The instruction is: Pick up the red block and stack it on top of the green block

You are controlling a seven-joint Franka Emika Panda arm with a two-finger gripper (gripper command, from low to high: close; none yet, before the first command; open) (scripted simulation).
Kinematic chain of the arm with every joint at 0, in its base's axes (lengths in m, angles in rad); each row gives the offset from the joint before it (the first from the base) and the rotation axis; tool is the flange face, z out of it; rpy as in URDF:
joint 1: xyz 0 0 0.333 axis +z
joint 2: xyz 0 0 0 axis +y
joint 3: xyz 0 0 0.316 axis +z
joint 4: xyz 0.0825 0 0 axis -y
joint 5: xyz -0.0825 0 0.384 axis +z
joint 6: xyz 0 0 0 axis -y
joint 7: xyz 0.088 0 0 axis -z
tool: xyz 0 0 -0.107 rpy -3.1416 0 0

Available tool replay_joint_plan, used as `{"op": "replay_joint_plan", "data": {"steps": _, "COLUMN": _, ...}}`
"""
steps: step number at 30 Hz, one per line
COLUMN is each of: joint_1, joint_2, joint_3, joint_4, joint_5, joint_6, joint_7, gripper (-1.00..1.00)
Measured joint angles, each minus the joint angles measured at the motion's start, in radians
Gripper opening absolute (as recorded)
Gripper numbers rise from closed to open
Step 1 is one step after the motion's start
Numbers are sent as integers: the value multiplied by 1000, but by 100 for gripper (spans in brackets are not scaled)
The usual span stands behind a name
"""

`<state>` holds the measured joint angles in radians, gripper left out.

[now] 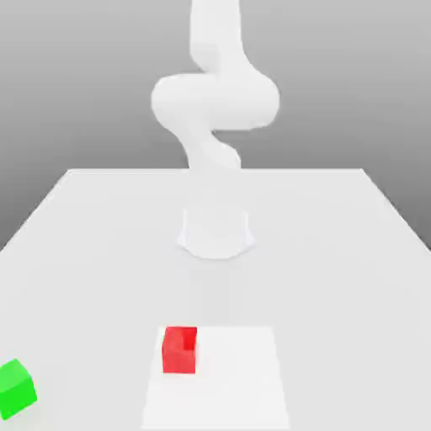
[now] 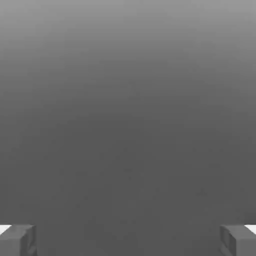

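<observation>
In the exterior view, a white table (image 1: 101, 252) runs from the near edge back to a straight far edge under a plain grey backdrop. The white robot arm (image 1: 215, 101) rises from a round base (image 1: 215, 233) set just above the middle of the picture, at about twelve o'clock from the table's centre; it bends in a thick elbow and climbs out past the top edge. The red block (image 1: 179, 349) sits on the table at about six o'clock from the base, well apart from it, near the front. It lies at the far corner, on the exterior view's left, of a brighter white square patch (image 1: 236, 379) on the tabletop that reaches down to the lower edge. The green block (image 1: 16, 389) sits at about eight o'clock from the base, low at the exterior view's left edge, well apart from the red block and tilted so one corner faces the camera. Neither block touches the arm.

In the hand view, the gripper (image 2: 128, 240) shows as two grey fingertips (image 2: 17, 240), one in each lower corner, spread wide apart with nothing between them. Behind them is a smooth grey field, darker toward the bottom.
</observation>
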<state>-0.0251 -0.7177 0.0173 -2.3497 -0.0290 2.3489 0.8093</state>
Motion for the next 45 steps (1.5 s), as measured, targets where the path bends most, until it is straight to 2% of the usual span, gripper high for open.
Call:
{"op": "replay_joint_plan", "data": {"steps": 8, "joint_1": -68, "joint_2": 311, "joint_3": 9, "joint_4": -176, "joint_5": -93, "joint_6": 178, "joint_7": 27, "gripper": 0}}
{"op": "replay_joint_plan", "data": {"steps": 12, "joint_1": -88, "joint_2": 460, "joint_3": -9, "joint_4": -262, "joint_5": -107, "joint_6": 266, "joint_7": 17, "gripper": 0}}
{"op": "replay_joint_plan", "data": {"steps": 16, "joint_1": -94, "joint_2": 602, "joint_3": -35, "joint_4": -349, "joint_5": -73, "joint_6": 355, "joint_7": -27, "gripper": 0}}
{"op": "replay_joint_plan", "data": {"steps": 19, "joint_1": -98, "joint_2": 705, "joint_3": -39, "joint_4": -408, "joint_5": 3, "joint_6": 424, "joint_7": -95, "gripper": 0}}
{"op": "replay_joint_plan", "data": {"steps": 25, "joint_1": -107, "joint_2": 915, "joint_3": -25, "joint_4": -398, "joint_5": 44, "joint_6": 599, "joint_7": -127, "gripper": 0}}
{"op": "replay_joint_plan", "data": {"steps": 26, "joint_1": -107, "joint_2": 949, "joint_3": -25, "joint_4": -394, "joint_5": 43, "joint_6": 628, "joint_7": -127, "gripper": -100}}
{"op": "replay_joint_plan", "data": {"steps": 33, "joint_1": -107, "joint_2": 956, "joint_3": -25, "joint_4": -393, "joint_5": 41, "joint_6": 634, "joint_7": -125, "gripper": -100}}
{"op": "replay_joint_plan", "data": {"steps": 39, "joint_1": -110, "joint_2": 769, "joint_3": -24, "joint_4": -420, "joint_5": 33, "joint_6": 473, "joint_7": -119, "gripper": -100}}
{"op": "replay_joint_plan", "data": {"steps": 45, "joint_1": -186, "joint_2": 781, "joint_3": -62, "joint_4": -307, "joint_5": 75, "joint_6": 374, "joint_7": 57, "gripper": -100}}
